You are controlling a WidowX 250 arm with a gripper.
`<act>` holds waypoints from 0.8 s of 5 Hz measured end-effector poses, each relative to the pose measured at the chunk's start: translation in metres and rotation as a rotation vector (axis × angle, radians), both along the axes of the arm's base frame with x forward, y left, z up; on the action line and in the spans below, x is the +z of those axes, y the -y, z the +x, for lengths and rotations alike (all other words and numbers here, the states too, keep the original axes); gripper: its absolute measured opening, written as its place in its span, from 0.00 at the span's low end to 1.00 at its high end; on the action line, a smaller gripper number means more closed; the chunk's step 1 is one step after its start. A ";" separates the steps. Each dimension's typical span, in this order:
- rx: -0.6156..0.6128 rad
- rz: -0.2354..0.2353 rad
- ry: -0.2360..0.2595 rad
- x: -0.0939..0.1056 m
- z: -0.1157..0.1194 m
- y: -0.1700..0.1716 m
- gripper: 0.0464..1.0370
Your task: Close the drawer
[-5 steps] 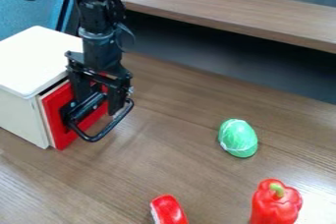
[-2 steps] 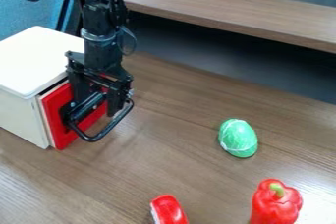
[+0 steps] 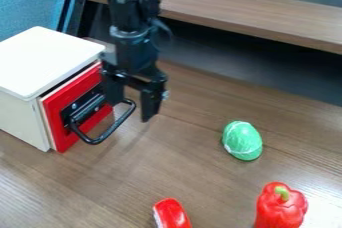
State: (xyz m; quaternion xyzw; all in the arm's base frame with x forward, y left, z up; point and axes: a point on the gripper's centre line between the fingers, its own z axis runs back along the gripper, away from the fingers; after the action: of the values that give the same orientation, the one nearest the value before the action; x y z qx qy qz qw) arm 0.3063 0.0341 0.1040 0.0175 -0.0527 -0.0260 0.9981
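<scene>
My gripper (image 3: 133, 112) hangs just right of the drawer's front, its two fingers spread apart with a gap between them, near the handle's right end. The red drawer (image 3: 89, 84) sits almost flush in the white cabinet (image 3: 47, 62), with a narrow dark gap along its top edge. Its black handle (image 3: 100, 138) sticks out toward the right; the far end of it passes close to my finger nearer the drawer, and I cannot tell if they touch.
A green egg-shaped object (image 3: 242, 140) lies on the wooden table (image 3: 194, 172) at right. Nearer the front are a red object (image 3: 172, 214) and a red bell pepper (image 3: 280, 206). A wooden ledge (image 3: 240, 12) runs across the back.
The gripper has moved right, away from the drawer's front, uncovering more of the red panel. The drawer and handle look the same as before.
</scene>
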 end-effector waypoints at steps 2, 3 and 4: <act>-0.086 -0.063 0.046 0.021 0.000 0.042 0.96; -0.119 -0.067 0.103 0.039 -0.003 0.054 0.96; -0.122 -0.064 0.156 0.056 -0.007 0.056 0.96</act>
State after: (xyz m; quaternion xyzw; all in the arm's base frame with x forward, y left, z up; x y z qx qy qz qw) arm 0.2993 -0.0214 0.1601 -0.0155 -0.1323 -0.0837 0.9876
